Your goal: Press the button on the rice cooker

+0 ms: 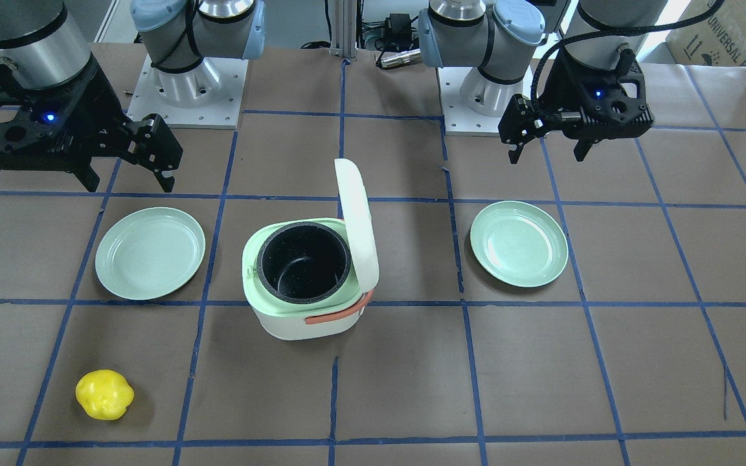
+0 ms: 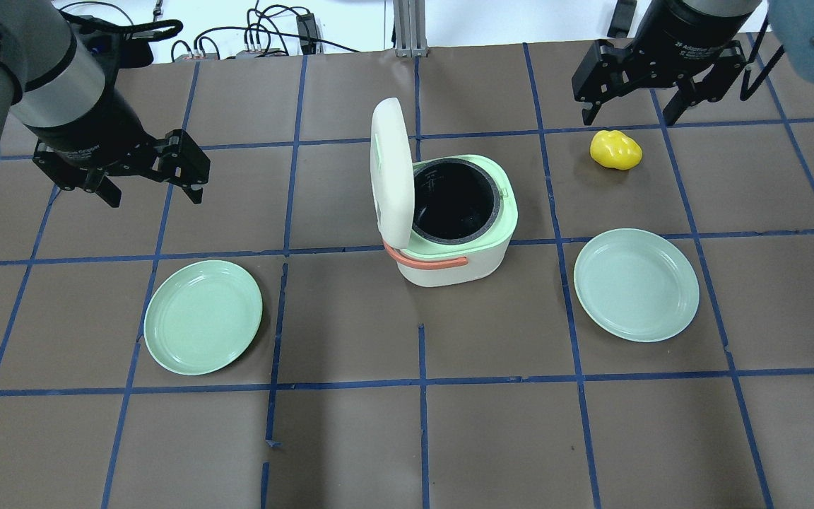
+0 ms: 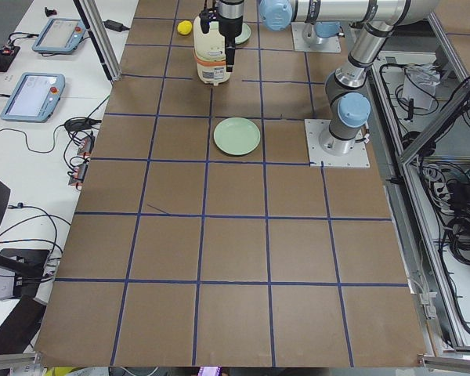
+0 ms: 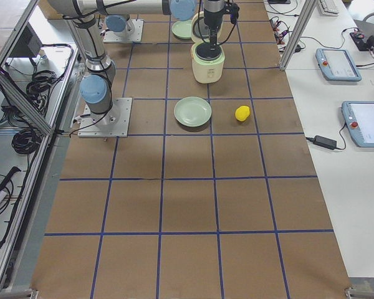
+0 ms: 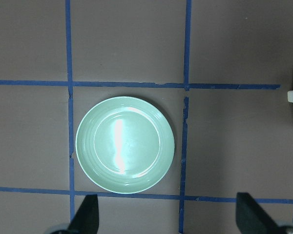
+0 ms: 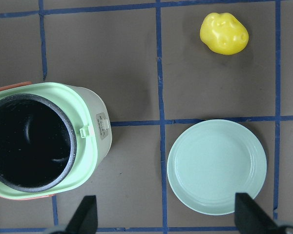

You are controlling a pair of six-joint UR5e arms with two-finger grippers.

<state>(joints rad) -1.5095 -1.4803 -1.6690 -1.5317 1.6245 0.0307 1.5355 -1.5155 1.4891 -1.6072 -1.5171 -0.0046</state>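
We are hovering the left gripper (image 2: 151, 192) and right gripper (image 2: 626, 116) wide open toward opposite bench edges; the rice cooker (image 2: 449, 272) is standing lid-up.

This is a robotics lab. Two industrial arms (image 3: 352, 70) are bolted to metal plates (image 3: 338, 146) on a brown surface (image 3: 235, 258) gridded with blue tape. Teach pendants (image 3: 33, 95) lie on a side bench (image 3: 31, 168), and cables (image 3: 458, 215) trail inside an aluminium frame (image 3: 442, 115).

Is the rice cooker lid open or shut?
Open. The lid stands upright on the cooker, and its black pot shows, empty.
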